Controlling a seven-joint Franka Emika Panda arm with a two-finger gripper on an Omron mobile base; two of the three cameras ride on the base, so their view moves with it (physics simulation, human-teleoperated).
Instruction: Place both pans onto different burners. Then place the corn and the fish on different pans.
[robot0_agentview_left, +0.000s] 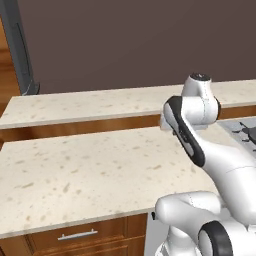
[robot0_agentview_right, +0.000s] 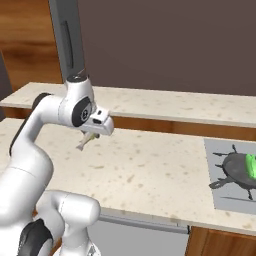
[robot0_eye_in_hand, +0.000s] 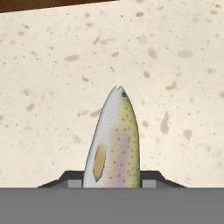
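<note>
The claw (robot0_eye_in_hand: 112, 183) is closed on the fish (robot0_eye_in_hand: 114, 142), with 1 dark finger on each side of its body, and the fish's head pokes out past the tips. From the right side, the fish (robot0_agentview_right: 86, 140) hangs under the hand, up in the air above the pale counter (robot0_agentview_right: 150, 170). The stove (robot0_agentview_right: 225, 175) is well apart, over at the right end of the counter. 1 dark pan (robot0_agentview_right: 239, 169) sits there on a burner, and the green corn (robot0_agentview_right: 251, 165) is already in it. The fish looks smooth and slippery, so I think it could slide out of the claw on the long trip and land on the counter. It could also end up in the pan with the corn, which would be wrong, because it needs the other pan. I cannot see that second pan from here.
</note>
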